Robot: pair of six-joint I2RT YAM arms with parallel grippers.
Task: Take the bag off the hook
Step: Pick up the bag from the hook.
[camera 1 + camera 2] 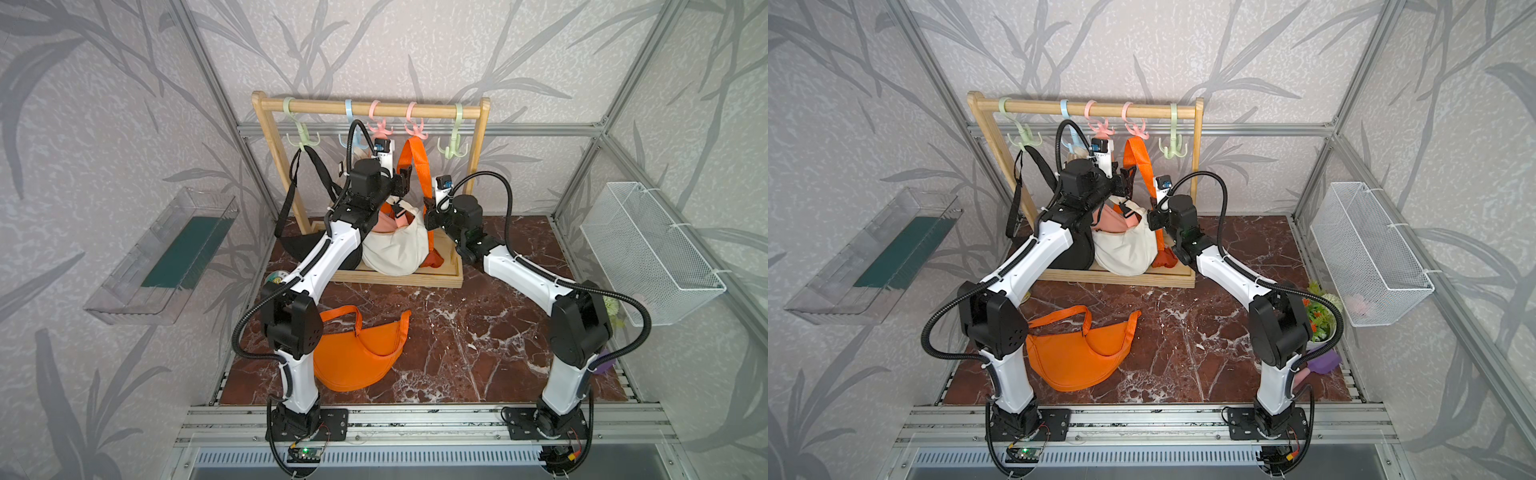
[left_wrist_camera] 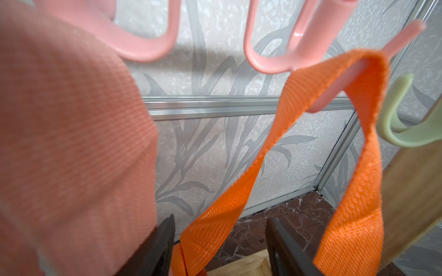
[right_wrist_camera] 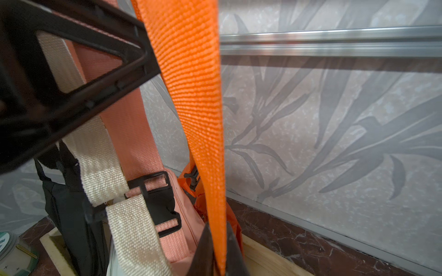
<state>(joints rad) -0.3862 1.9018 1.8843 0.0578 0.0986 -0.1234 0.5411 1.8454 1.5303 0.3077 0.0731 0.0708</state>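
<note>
Pinching the orange strap [image 3: 191,95] low down, my right claw [image 3: 218,230] is clamped flat on the webbing at the bottom centre of the right wrist frame. It sits just above the orange bag [image 3: 189,184], which rests at the base of the wooden rack [image 1: 365,109], beside and partly behind a cream bag [image 1: 395,249], centre of both top views.

From that grip the strap runs almost straight up the frame, long axis near vertical, to the pink hook [image 1: 415,131] under the rail, upper centre in a top view. My left claw [image 2: 218,229] stands higher and nearer that hook. Its jaws are parted, one either side of one leg of the strap at the bottom of the left wrist frame, gripping nothing. At the upper right of that frame the loop is folded over one prong of the hook, the prong's tip reaching up past the webbing.

I judge the lift turns on this: the loop lies above both claws and must rise along the strap's own line to clear that tip. Pulling down from my right claw's place would only seat it harder.

A second orange bag [image 1: 353,357] lies flat on the worktop [image 1: 478,332], lower centre, well apart from the rack.
</note>
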